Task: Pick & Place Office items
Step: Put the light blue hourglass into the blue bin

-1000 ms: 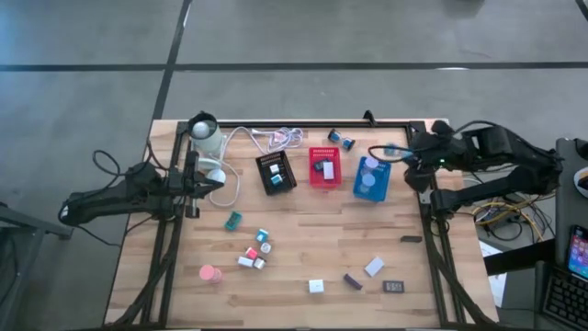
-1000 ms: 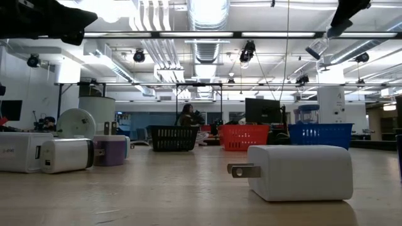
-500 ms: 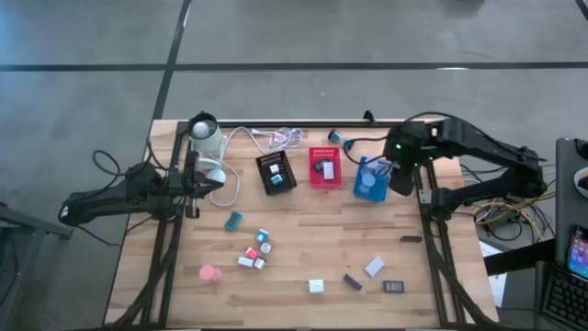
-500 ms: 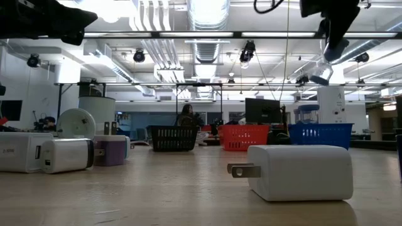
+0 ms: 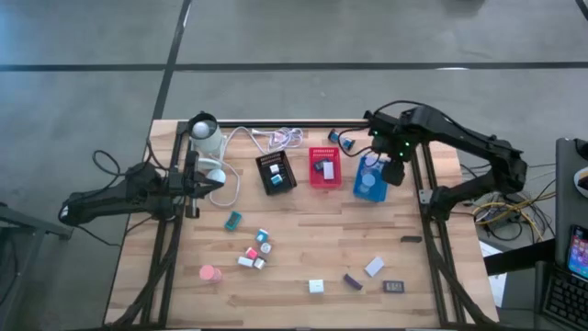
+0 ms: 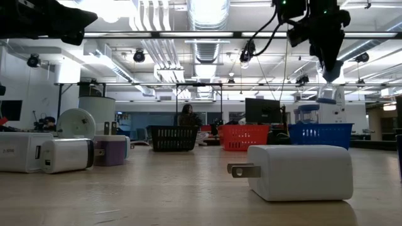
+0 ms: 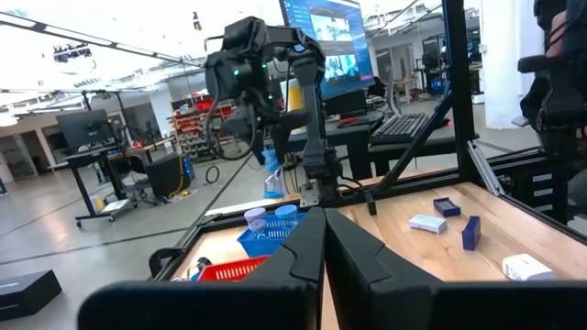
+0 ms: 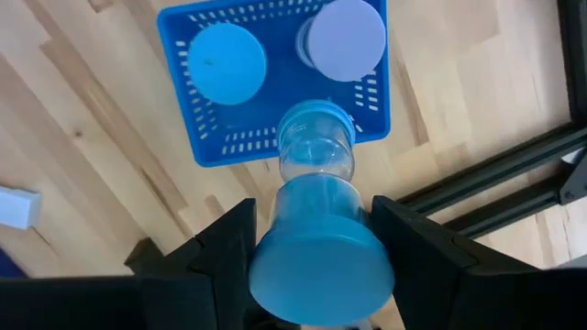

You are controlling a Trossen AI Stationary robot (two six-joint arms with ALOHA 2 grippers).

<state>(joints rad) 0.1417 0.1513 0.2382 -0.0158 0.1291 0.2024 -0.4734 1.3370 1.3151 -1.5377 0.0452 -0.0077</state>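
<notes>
My right gripper (image 5: 390, 170) points down over the blue mesh tray (image 5: 371, 181) and is shut on a blue round roll with a clear end (image 8: 316, 220). In the low view the roll (image 6: 327, 93) hangs high above the tray (image 6: 320, 135). A blue roll (image 8: 227, 62) and a lavender roll (image 8: 347, 37) lie inside the tray. Other office items lie loose on the wood: a teal block (image 5: 233, 220), a pink roll (image 5: 209, 273) and white blocks (image 5: 316, 286). My left gripper (image 5: 195, 184) waits shut at the table's left edge. My right gripper pinches the roll's wide blue end (image 8: 275, 247) between its two fingers (image 8: 225, 243), one on each side. The fingers come from above, pointing down. The roll hangs upright, clear end down, lifted clear above the tray's rim (image 8: 293, 147).
A black tray (image 5: 276, 172) and a red tray (image 5: 324, 166) stand left of the blue one. A white coiled cable (image 5: 276, 138) lies at the far edge. A dark rectangle (image 5: 394, 287) and a white block (image 5: 374, 267) lie near the front right. Frame posts border both sides.
My right gripper has swung from the table's right edge in over the blue tray. It has tipped from slanting to pointing down and has sunk. The roll stays in its hold and now hangs clear end down.
</notes>
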